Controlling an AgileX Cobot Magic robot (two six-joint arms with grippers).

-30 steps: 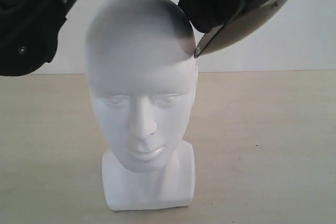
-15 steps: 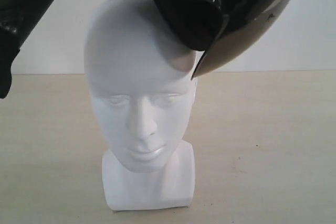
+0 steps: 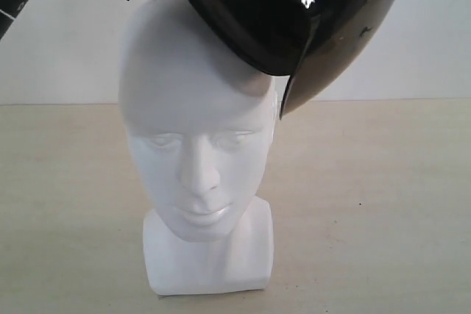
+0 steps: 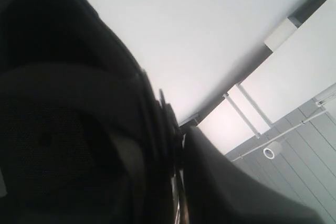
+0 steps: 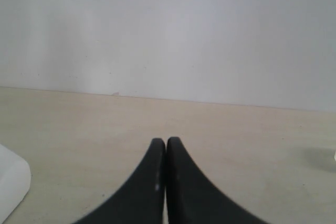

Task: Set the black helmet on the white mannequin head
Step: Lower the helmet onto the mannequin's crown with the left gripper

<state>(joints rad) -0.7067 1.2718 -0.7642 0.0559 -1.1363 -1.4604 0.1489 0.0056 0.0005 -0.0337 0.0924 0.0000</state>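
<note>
Both arms' jaws closed: left gripper (image 4: 177, 182) on black helmet (image 3: 331, 34) over white mannequin head (image 3: 195, 145), right gripper (image 5: 166, 150) empty

Cut off above, the black helmet (image 3: 346, 27) hides part of the white mannequin head (image 3: 193, 134).

Exterior view: illumination is bright, even and diffuse, and focus is slightly soft overall. The black helmet (image 3: 324, 27) carries two small specular highlights near the frame's 12 o'clock. It casts a soft grey shadow on the crown of the white mannequin head (image 3: 195, 145), at the crown's 1 o'clock. The counter (image 3: 383, 204) is evenly lit.

Left wrist view: the dark near-field mass from 6 to 10 o'clock is underexposed and blurred. The background toward 2 o'clock is bright.

Right wrist view: lighting is even and focus slightly soft. The right hand (image 5: 166, 141) reads as a dark silhouette.
</note>
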